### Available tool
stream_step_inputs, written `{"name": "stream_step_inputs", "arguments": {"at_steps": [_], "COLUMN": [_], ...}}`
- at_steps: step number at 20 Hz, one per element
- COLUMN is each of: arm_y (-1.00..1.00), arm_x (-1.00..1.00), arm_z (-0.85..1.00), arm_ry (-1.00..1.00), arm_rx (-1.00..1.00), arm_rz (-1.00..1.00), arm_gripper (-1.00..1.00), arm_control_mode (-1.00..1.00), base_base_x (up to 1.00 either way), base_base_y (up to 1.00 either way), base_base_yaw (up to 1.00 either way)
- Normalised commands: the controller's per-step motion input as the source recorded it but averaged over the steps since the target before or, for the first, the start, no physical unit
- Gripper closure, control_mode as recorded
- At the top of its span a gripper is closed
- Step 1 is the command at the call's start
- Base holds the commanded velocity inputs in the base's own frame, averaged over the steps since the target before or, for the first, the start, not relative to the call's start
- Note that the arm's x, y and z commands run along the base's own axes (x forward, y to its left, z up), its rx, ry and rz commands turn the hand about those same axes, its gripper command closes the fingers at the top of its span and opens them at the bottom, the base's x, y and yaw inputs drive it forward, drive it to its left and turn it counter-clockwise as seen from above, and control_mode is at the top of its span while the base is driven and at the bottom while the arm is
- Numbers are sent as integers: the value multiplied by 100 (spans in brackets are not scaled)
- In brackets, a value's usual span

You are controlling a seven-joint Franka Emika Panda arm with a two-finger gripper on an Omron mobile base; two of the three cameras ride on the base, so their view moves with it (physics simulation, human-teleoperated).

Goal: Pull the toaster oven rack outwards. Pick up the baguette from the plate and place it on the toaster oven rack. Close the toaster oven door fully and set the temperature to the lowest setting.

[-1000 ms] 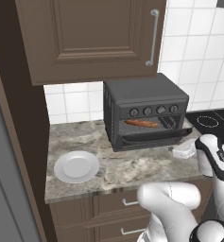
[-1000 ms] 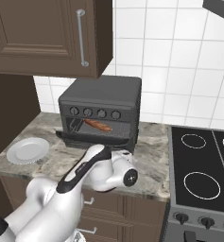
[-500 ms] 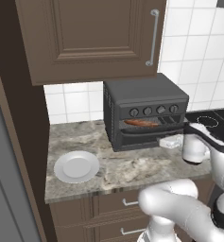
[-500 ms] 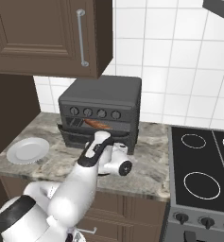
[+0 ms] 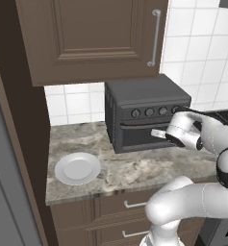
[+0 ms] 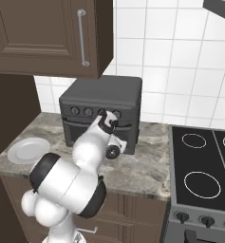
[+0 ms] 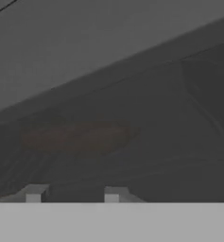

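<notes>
At the centre of the left base view sits the toaster oven [image 5: 144, 115], its door [image 5: 139, 135] shut upright. Through the dark glass in the hand view, the baguette [image 7: 78, 137] shows dimly inside. Fingers [image 5: 156, 133] are apart, empty, right at the door's front. Lower left on the tabletop [image 5: 120, 170], the plate [image 5: 77, 168] lies bare.

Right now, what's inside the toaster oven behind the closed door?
Through the toaster oven door glass, a dim brown elongated shape, likely the baguette. The dark glass hides the rack under it.
</notes>
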Motion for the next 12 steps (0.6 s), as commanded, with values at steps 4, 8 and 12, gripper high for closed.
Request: {"name": "stream_step_inputs", "arguments": {"at_steps": [4,8,12], "arm_y": [2,-64,-95], "arm_x": [57,-5,-23], "arm_z": [5,30,46], "arm_ry": [0,-1,-8], "arm_rx": [18,0,5], "arm_rz": [4,0,0], "arm_gripper": [-100,-100,-100], "arm_control_mode": [-100,-100,-100], "base_base_x": [0,0,0], "base_base_y": [0,0,0], "base_base_yaw": [0,0,0]}}
